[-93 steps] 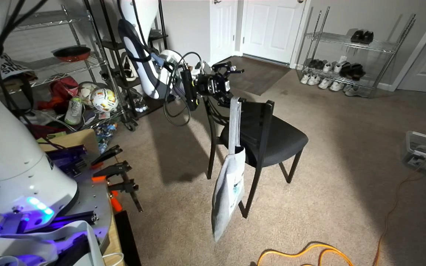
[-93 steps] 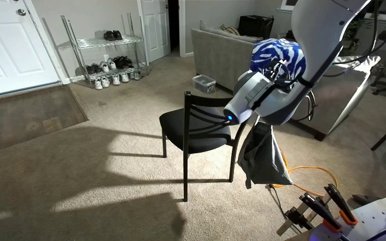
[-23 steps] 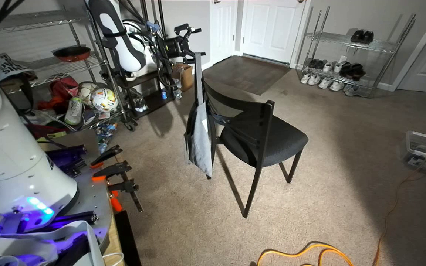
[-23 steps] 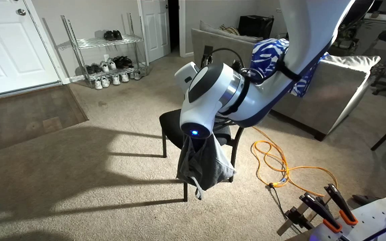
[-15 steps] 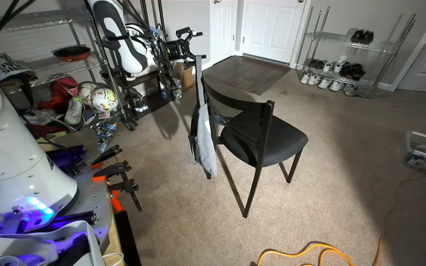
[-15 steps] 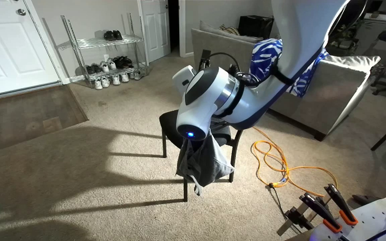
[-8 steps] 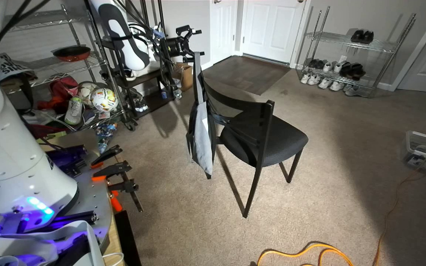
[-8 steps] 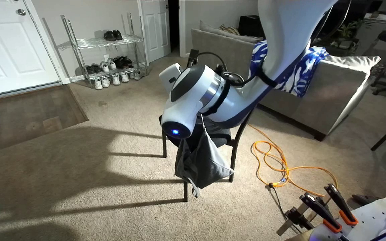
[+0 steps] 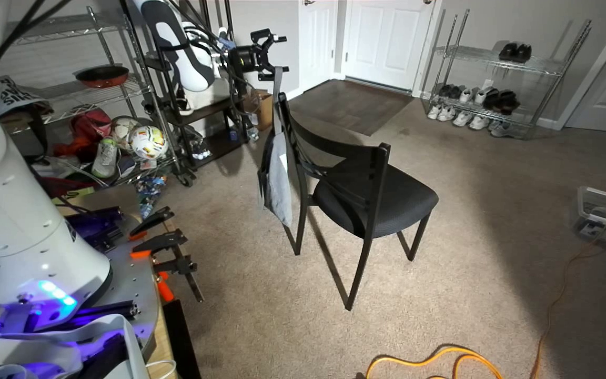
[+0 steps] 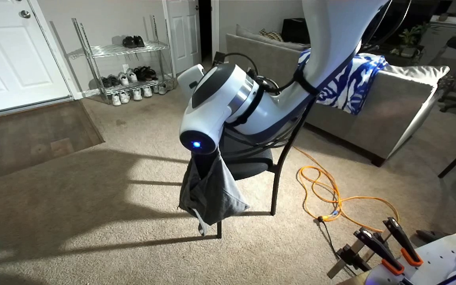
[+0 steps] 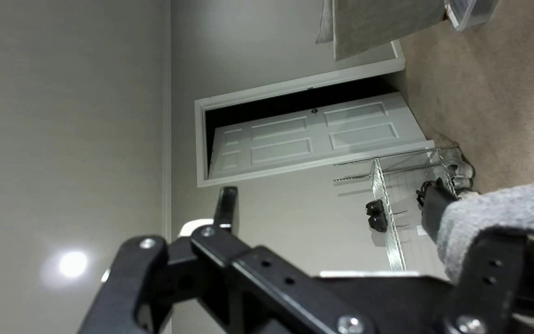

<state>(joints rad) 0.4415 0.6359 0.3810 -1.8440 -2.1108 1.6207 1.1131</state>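
Compared with half a second ago, I have brought the grey cloth bag (image 9: 280,181) a little higher and further left; some six seconds ago it hung by the right post of the black chair (image 9: 400,195), and now it hangs just beside the left post. Whether bag and chair touch, I cannot tell. My pincer (image 9: 283,54) is spread wide, fingers well apart. The bag's strap (image 11: 508,211) is looped over the lower finger, with the bag dangling beneath.

The bag's mouth is dark, and its inside cannot be made out. On the floor at right, a clear plastic bin (image 9: 603,216) holds something too dim to name. A cardboard box (image 9: 264,111) sits at far left, beyond the bag. A wire shelf (image 9: 71,100) on the left carries a red pan (image 9: 102,76), with a patterned ball (image 9: 148,142) lower down.

The chair stands on beige carpet (image 9: 440,295), its back toward the worktop (image 9: 163,345). An orange cord (image 9: 411,363) lies loose at near middle. The worktop, at near left, bears my arm's white base (image 9: 40,242) and black clamps (image 9: 161,242) with orange tips. At the far side, in both exterior views, a metal rack (image 10: 107,50) holds rows of shoes (image 10: 133,42) near a white door (image 9: 390,39). A sofa (image 10: 267,51) shows at right in an exterior view, partly draped with a blue-and-white cloth (image 10: 344,85).
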